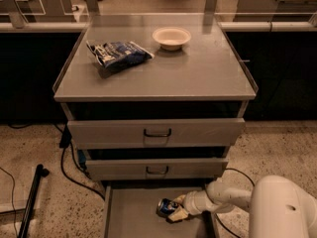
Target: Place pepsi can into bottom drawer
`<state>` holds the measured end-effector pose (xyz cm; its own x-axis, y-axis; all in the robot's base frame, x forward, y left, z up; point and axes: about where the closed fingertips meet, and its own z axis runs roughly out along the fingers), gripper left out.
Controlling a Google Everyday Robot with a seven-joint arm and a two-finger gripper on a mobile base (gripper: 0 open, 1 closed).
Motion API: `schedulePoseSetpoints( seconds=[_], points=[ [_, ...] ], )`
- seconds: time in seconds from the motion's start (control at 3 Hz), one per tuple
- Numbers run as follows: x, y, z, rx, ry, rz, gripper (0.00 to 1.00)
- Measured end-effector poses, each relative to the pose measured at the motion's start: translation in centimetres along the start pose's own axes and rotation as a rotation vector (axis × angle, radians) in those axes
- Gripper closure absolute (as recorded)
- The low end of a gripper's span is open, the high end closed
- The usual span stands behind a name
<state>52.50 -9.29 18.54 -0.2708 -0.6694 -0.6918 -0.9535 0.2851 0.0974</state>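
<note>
The pepsi can (167,207) is dark blue with a silver end and lies on its side, low over the floor of the open bottom drawer (133,217), at the drawer's right half. My gripper (177,208) reaches in from the right on a white arm, with its pale fingers (179,214) closed around the can's right end. The bottom drawer is pulled out under the two upper drawers.
A blue-and-white chip bag (118,53) and a white bowl (171,37) sit on the cabinet top (198,78). The two upper drawers (156,133) stick out a little. Black cables (69,170) and a dark pole (30,202) lie on the floor at left.
</note>
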Motion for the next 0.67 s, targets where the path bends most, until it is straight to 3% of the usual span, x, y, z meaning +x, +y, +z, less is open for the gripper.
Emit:
schedulePoseSetpoints(
  seconds=[0.33,0.67],
  points=[
    [2.26,1.3,3.54,-0.071,-0.013,0.016,1.0],
    [2.69,1.24,4.09,-0.075,-0.019,0.023,1.0]
  ],
)
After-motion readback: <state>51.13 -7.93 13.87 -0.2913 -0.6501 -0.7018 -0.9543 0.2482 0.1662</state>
